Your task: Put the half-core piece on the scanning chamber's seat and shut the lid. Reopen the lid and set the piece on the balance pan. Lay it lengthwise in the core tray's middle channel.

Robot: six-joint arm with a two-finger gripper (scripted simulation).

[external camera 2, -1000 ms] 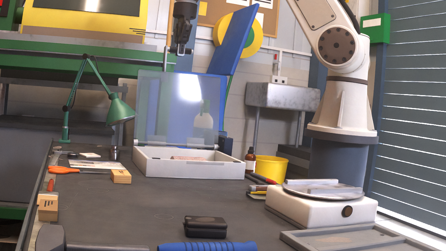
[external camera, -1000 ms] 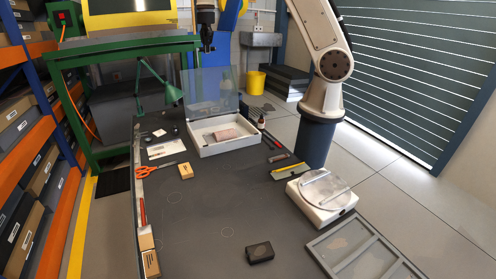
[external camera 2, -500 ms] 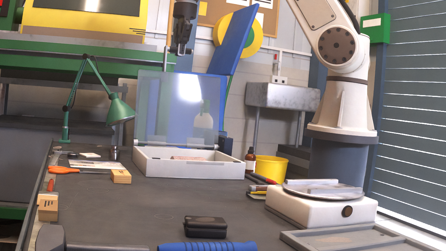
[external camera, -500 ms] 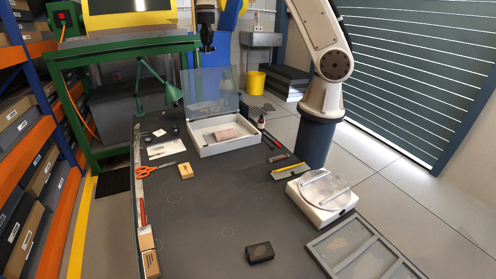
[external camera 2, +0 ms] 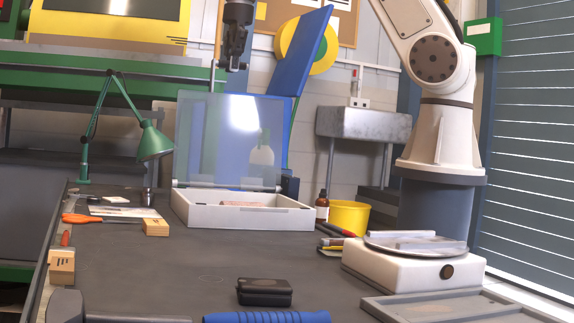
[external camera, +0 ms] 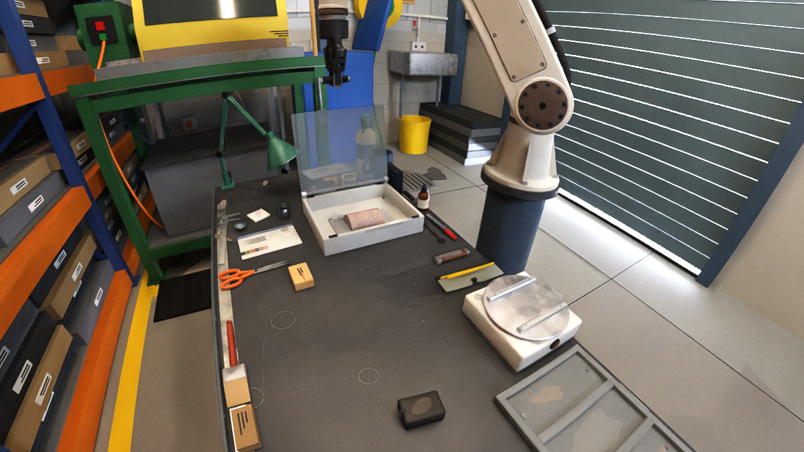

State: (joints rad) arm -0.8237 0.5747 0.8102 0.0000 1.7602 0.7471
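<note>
The pink speckled half-core piece (external camera: 364,218) lies flat side down on the seat inside the white scanning chamber (external camera: 362,222), whose clear lid (external camera: 340,148) stands upright at the chamber's far edge. My gripper (external camera: 335,80) hangs high above the lid's top edge, open and holding nothing. The balance (external camera: 521,319) with its round metal pan (external camera: 525,306) sits at the table's right edge, nearer the front. The grey core tray (external camera: 585,407) with its long channels lies at the front right corner, just past the balance.
The green frame (external camera: 191,76) and the yellow machine stand close behind and left of my gripper. A green desk lamp (external camera: 264,143) leans toward the chamber's left side. Scissors (external camera: 247,274), a small wooden block (external camera: 301,276), pens and a black case (external camera: 421,409) lie on the dark table.
</note>
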